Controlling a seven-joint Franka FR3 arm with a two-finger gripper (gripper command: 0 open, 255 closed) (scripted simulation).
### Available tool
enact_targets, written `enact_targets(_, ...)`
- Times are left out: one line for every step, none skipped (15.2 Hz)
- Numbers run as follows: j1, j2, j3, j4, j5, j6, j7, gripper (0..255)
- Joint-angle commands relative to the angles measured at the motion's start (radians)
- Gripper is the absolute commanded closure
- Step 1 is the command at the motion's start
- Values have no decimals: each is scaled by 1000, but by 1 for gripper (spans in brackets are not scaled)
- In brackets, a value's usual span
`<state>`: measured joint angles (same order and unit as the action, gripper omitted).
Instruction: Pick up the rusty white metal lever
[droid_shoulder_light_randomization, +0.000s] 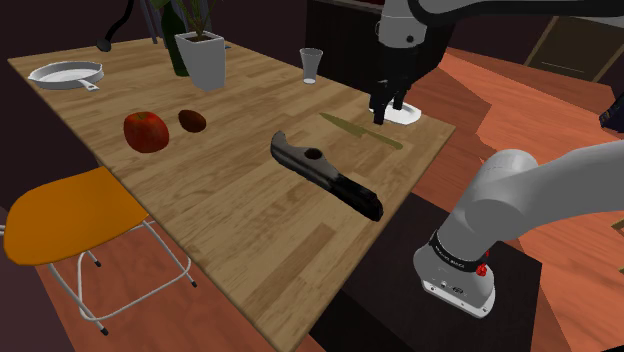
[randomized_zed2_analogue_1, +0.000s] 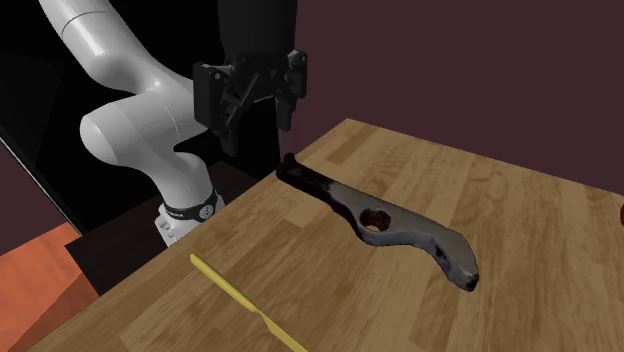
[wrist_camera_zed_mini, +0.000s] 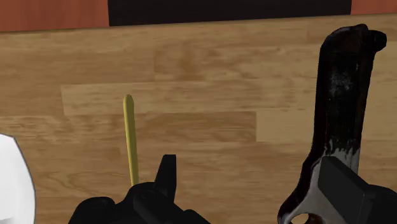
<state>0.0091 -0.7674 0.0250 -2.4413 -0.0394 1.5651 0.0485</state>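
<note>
- This looks like a home, in the dining or kitchen corner. A long table (droid_shoulder_light_randomization: 250, 235) of pale wooden planks takes up most of the room.
- An orange-seated stool (droid_shoulder_light_randomization: 70, 215) on thin metal legs stands at the table's side.
- There is kitchenware on the tabletop: a pale frying pan (droid_shoulder_light_randomization: 65, 73), a clear drinking glass (droid_shoulder_light_randomization: 311, 65) and a yellow-green knife (droid_shoulder_light_randomization: 360, 131).
- There is food too: a red apple (droid_shoulder_light_randomization: 146, 131) with a small dark brown lump (droid_shoulder_light_randomization: 192, 121) just beside it.
- A houseplant sits in a white planter (droid_shoulder_light_randomization: 203, 58), with a dark bottle (droid_shoulder_light_randomization: 176, 45) just behind it.
- The floor (droid_shoulder_light_randomization: 470, 85) is reddish planks, the walls are dark, and a brown panelled door (droid_shoulder_light_randomization: 575, 45) stands at the far side.
</note>
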Motion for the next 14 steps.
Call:
enact_targets(0, 0, 0, 0, 0, 0, 0, 0)
enact_targets(6, -1, 16, -24, 14, 31, 23, 0)
enact_targets(12, 1, 32, -46, 28, 63, 46, 0)
enact_targets(19, 4, 49, -67, 42, 95, 68, 0)
enact_targets(25, 9, 67, -87, 56, 128, 91, 0)
enact_targets(32, 16, 84, -105, 70, 162, 113, 0)
enact_targets(39, 25, 102, -122, 83, 197, 136, 0)
enact_targets(45, 36, 120, -137, 96, 232, 158, 0)
enact_targets(51, 50, 139, -150, 109, 268, 181, 0)
enact_targets(58, 65, 158, -162, 121, 304, 203, 0)
enact_targets(64, 83, 177, -173, 132, 341, 226, 0)
enact_targets(69, 102, 196, -181, 142, 379, 249, 0)
enact_targets(74, 124, 215, -188, 151, 417, 272, 0)
enact_targets(79, 148, 236, -194, 159, 455, 295, 0)
